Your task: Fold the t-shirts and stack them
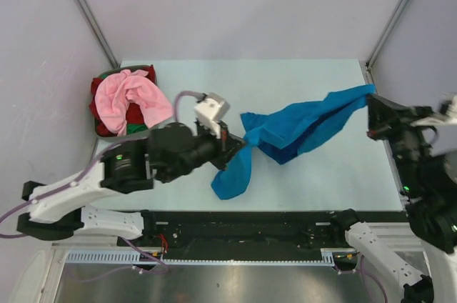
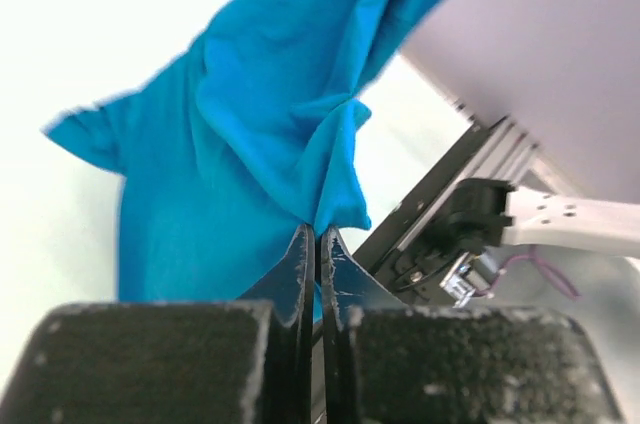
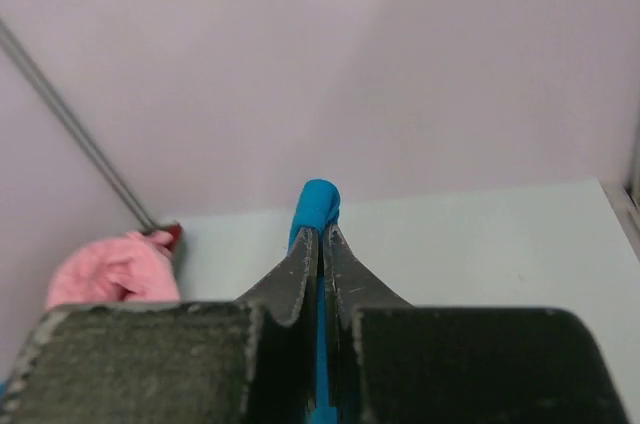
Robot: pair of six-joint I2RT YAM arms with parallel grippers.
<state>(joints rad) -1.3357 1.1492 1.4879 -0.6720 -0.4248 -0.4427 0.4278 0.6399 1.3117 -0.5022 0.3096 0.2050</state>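
Note:
The bright blue t-shirt hangs stretched above the table between my two grippers, with a loose part drooping at the left. My left gripper is shut on its left end; the left wrist view shows the cloth pinched at the tips. My right gripper is shut on its right end; a blue fold sticks out of the tips. The light pink t-shirt lies bunched over the red one with a bit of green at the back left.
The pink and red shirts sit in a basket at the table's back left corner; the pink one also shows in the right wrist view. The pale table ends at a black rail in front. Grey walls stand behind.

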